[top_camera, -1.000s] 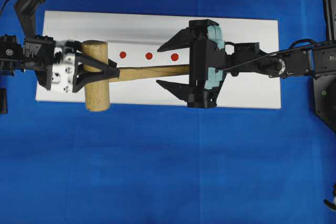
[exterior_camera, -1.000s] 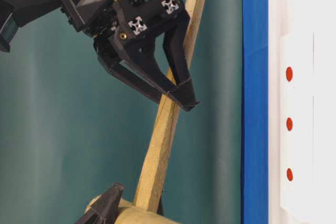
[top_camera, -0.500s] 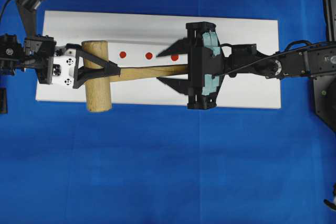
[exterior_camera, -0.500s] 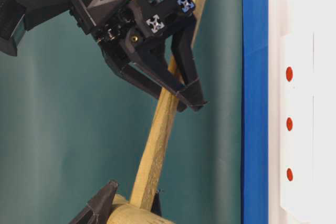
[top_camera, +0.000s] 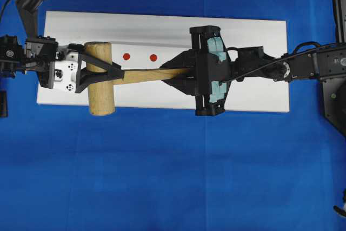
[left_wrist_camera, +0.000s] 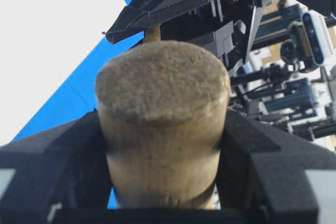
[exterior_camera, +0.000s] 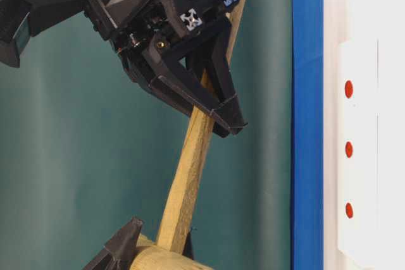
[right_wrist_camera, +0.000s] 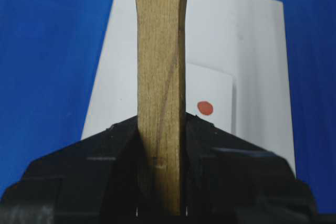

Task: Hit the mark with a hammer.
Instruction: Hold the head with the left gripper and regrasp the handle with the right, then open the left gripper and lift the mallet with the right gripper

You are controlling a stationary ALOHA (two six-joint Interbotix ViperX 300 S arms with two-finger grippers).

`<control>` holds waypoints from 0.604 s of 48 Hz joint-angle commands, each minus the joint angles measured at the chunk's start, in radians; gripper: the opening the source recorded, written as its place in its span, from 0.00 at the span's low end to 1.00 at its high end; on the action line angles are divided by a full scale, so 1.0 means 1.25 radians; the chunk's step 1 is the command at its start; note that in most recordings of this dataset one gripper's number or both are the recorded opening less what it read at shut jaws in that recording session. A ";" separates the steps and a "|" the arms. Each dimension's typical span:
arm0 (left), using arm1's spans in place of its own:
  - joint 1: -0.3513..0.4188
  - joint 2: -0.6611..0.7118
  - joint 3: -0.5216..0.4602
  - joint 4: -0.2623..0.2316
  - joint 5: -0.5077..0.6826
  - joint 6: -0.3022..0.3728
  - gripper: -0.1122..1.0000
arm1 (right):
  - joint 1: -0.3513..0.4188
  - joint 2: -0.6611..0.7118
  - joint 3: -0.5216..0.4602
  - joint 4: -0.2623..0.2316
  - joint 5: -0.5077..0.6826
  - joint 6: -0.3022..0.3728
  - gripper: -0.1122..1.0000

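Hammer [top_camera: 100, 78]: wooden mallet, held off the surface above the white board [top_camera: 254, 31]. Head sits over the board's left end, lying crosswise and overhanging the near long edge; handle [top_camera: 151, 74] runs toward the right, roughly along the board's centre line. In the table-level view the handle slopes, so the head end and the grip end are not at the same height.

Left gripper [top_camera: 116, 72]: jaws about half open, clamped on the head from both sides; wrist view shows wood filling the gap, pads touching either flank.

Right gripper [top_camera: 181, 74]: jaws nearly shut, pinching the slim handle [right_wrist_camera: 160, 93] partway along. Wrist view confirms contact both sides.

Marks: two red dots [top_camera: 126, 56] [top_camera: 153, 57] show on the board just beyond the handle, toward the far long edge. A third dot [exterior_camera: 348, 210] shows in the table-level view; hidden under the right gripper from overhead.

Handling, judged: solid wood, stiff, not fragile. Head-heavy, so a grip at the handle end gives swing but also a strong turning load on a narrow squared shaft; risk of twist or slip in the pads. Best hold is flat faces of the handle, well back.

Containers: none in view.
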 commanded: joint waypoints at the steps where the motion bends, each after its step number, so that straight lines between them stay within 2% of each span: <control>1: 0.007 -0.010 -0.027 0.004 -0.011 0.006 0.50 | 0.001 -0.007 -0.021 -0.001 0.001 0.001 0.16; 11: 0.016 -0.010 -0.028 0.004 0.015 0.022 0.52 | 0.004 -0.007 -0.021 -0.001 0.007 0.002 0.16; 17: 0.015 -0.011 -0.028 0.004 0.017 0.042 0.82 | 0.005 -0.007 -0.021 0.000 0.006 0.004 0.16; 20: 0.015 -0.012 -0.028 0.004 0.017 0.050 0.91 | 0.005 -0.007 -0.022 0.000 0.006 0.005 0.16; 29: 0.016 -0.021 -0.020 0.004 0.020 0.060 0.90 | 0.004 -0.015 -0.016 0.011 0.006 0.010 0.16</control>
